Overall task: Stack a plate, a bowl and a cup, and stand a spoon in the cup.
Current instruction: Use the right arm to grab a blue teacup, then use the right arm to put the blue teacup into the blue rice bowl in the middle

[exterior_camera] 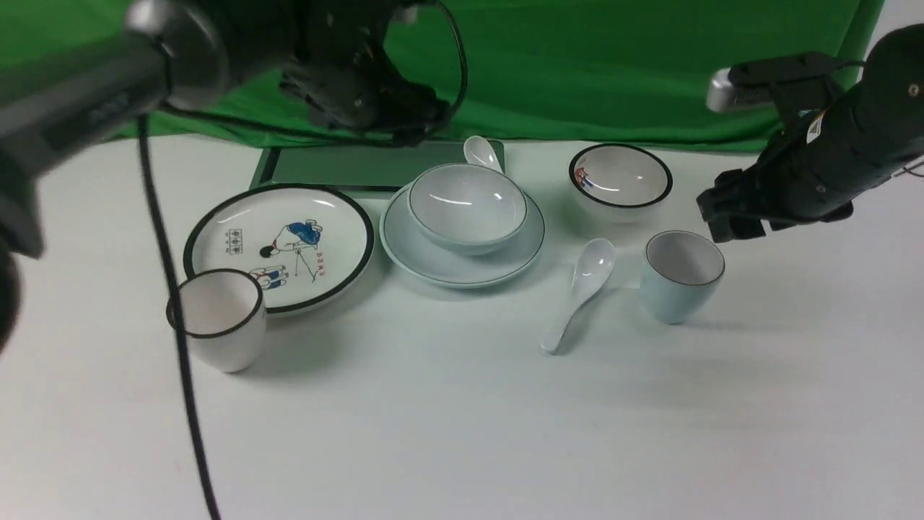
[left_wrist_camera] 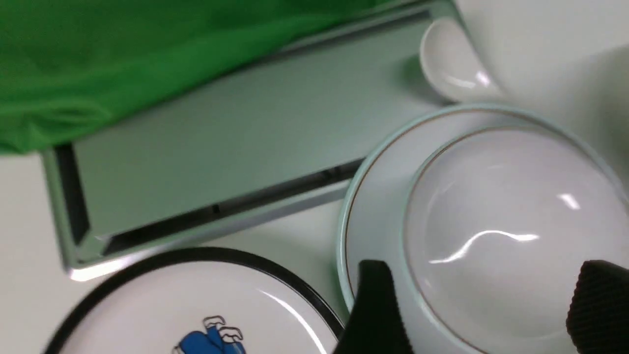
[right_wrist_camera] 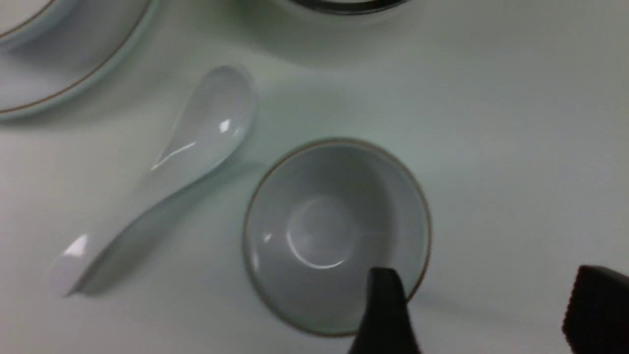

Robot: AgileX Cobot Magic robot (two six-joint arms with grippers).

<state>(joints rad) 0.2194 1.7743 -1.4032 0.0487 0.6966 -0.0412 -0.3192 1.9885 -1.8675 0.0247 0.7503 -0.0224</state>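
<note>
The black-rimmed cup [exterior_camera: 216, 318] left of the bowl [exterior_camera: 468, 206] was a decoy; the pale cup [exterior_camera: 678, 274] stood right of the bowl. Both the left fingers [left_wrist_camera: 376, 309] and right fingers [right_wrist_camera: 385, 309] gaped; a skewed closing could tip it.

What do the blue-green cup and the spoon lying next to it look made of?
Cup: probably glazed ceramic, pale blue-green outside, glossy white inside with a ring-shaped glint. Spoon: likely glazed white porcelain, judging by sharp highlights on its smooth surface; hard glossy plastic cannot be ruled out.

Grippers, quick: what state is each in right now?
Left gripper: open, empty, over the bowl.
Right gripper: open, empty, near the cup.
</note>
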